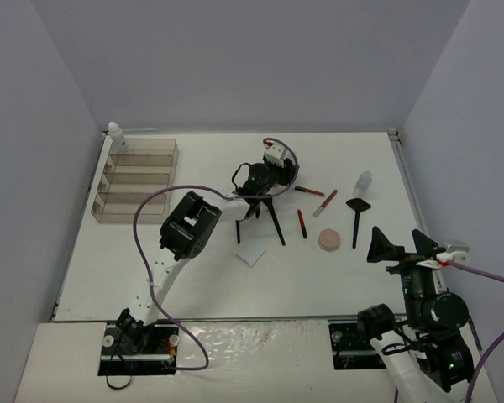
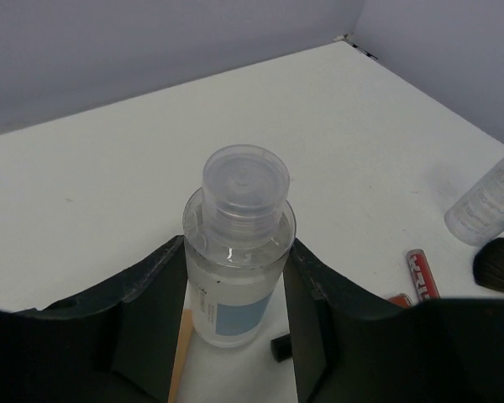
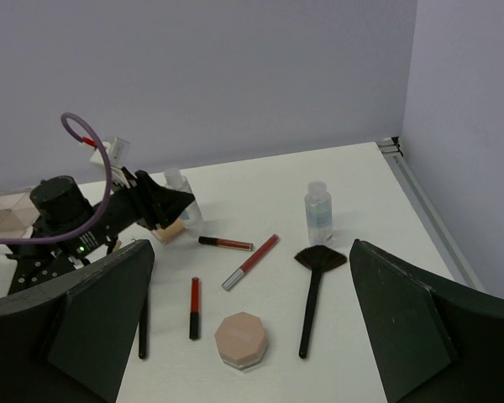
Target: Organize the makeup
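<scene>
**Left claw clamped on a clear bottle; right claw wide and empty**

The left gripper (image 2: 235,252) fills the foreground of its wrist view, its black fingers (image 2: 147,319) pressed against both sides of an upright clear bottle (image 2: 237,281) with a round cap. The bottle is held just above the white table (image 1: 151,277), towards the back and near the middle. A tan sponge (image 2: 181,353) lies just beside the bottle, under the left finger.

The right gripper (image 1: 399,243) hovers over the table's near right part, jaws spread wide with nothing between them.

Ahead of it the rest of the makeup lies loose:
- a second bottle (image 3: 317,210) stands upright near the right edge;
- a fan brush (image 3: 312,285) lies just in front of that bottle;
- a pink compact (image 3: 242,338) sits left of the brush handle;
- three lip tubes (image 3: 194,306) (image 3: 225,243) (image 3: 250,262) lie apart from one another between the compact and the left claw;
- a thin black brush (image 3: 143,332) lies further left;
- a white pad (image 1: 252,252) lies flat nearby.

The tiered organizer (image 1: 139,180) sits at the far left, well apart from all of these, with a white bottle (image 1: 115,130) at its back corner.
</scene>
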